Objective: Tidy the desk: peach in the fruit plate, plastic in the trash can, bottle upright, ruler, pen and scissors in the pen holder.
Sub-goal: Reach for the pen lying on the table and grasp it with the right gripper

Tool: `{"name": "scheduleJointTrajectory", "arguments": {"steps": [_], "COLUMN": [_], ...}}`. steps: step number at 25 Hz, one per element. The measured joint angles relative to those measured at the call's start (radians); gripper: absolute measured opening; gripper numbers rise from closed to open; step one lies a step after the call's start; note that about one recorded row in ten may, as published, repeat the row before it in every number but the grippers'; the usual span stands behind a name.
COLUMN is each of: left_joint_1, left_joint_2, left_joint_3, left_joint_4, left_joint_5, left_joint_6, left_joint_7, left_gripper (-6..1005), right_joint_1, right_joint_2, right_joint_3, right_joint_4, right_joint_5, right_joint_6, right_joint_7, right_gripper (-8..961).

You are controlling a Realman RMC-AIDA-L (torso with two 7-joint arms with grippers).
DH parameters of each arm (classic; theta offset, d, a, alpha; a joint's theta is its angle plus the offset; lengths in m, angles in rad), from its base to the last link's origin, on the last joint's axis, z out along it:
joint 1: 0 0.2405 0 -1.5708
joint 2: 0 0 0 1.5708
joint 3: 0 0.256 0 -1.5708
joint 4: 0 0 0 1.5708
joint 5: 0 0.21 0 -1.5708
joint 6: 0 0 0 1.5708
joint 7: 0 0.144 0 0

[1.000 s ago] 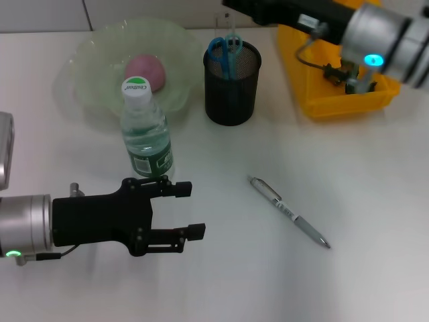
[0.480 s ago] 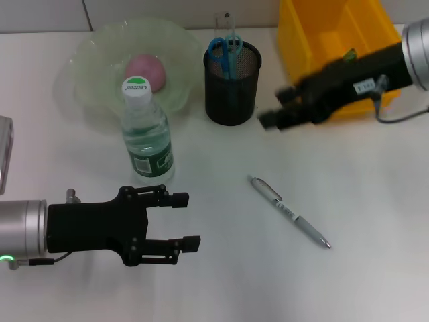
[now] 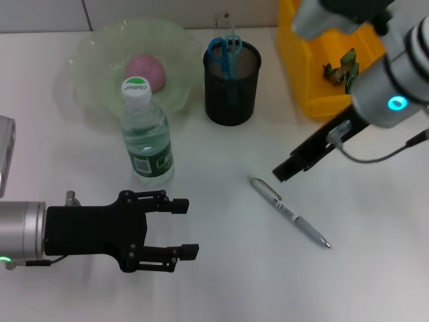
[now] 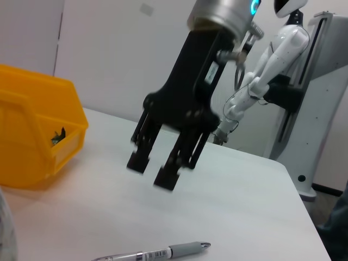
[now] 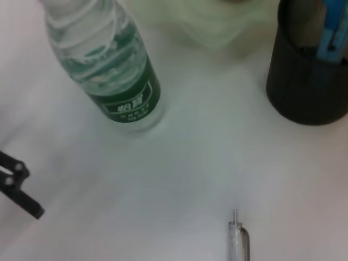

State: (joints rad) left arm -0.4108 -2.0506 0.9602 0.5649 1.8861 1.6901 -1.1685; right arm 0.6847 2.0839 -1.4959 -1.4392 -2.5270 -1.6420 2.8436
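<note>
The pen (image 3: 288, 212) lies centre-right on the bench; the right gripper (image 3: 287, 169) (fingers apart) should be lowered squarely over its barrel. The left gripper (image 3: 179, 228) is also spread.

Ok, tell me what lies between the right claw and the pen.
Nothing: in the head view only bare table separates the right claw, open, from the pen. The left wrist view shows the same open gap above the pen.

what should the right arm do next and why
Probably lower the right gripper onto the pen and close. Its fingers are open just above the pen's upper end, and the pen lies flat on the table, outside the pen holder. The left gripper sits open, idle.
</note>
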Motion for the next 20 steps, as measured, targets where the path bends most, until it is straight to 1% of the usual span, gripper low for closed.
{"name": "scheduleJointTrajectory", "arguments": {"steps": [3,4,5,8,9,15,16,17,20], "left_joint_1": [-0.001,-0.001,0.0,0.001,0.003,0.014,0.017,0.017,0.02], "left_joint_2": [-0.003,-0.003,-0.004,-0.006,-0.006,-0.007,-0.007,-0.007,-0.008], "left_joint_3": [0.001,0.001,0.001,0.001,0.002,0.003,0.003,0.003,0.003], "left_joint_4": [0.004,0.004,0.004,0.004,0.004,0.004,0.004,0.004,0.004], "left_joint_5": [0.011,0.011,0.012,0.012,0.012,0.012,0.012,0.012,0.012], "left_joint_6": [0.0,0.0,0.0,0.0,0.0,0.0,0.001,0.001,0.014], "left_joint_7": [0.004,0.004,0.006,0.01,0.011,0.015,0.015,0.015,0.016], "left_gripper": [786,786,786,786,786,786,786,786,786], "right_joint_1": [0.01,0.01,0.022,0.026,0.033,0.042,0.047,0.047,0.061], "right_joint_2": [0.0,0.0,0.001,0.001,0.003,0.004,0.004,0.004,0.004], "right_joint_3": [-0.05,-0.05,-0.072,-0.083,-0.107,-0.149,-0.179,-0.179,-0.231], "right_joint_4": [0.101,0.101,0.148,0.166,0.198,0.217,0.22,0.22,0.231], "right_joint_5": [-0.006,-0.006,-0.013,-0.016,-0.023,-0.025,-0.026,-0.026,-0.028], "right_joint_6": [0.067,0.067,0.089,0.099,0.124,0.154,0.165,0.165,0.185], "right_joint_7": [0.015,0.015,0.021,0.024,0.029,0.039,0.052,0.052,0.076], "right_gripper": [601,601,601,600,600,600,600,600,600]}}
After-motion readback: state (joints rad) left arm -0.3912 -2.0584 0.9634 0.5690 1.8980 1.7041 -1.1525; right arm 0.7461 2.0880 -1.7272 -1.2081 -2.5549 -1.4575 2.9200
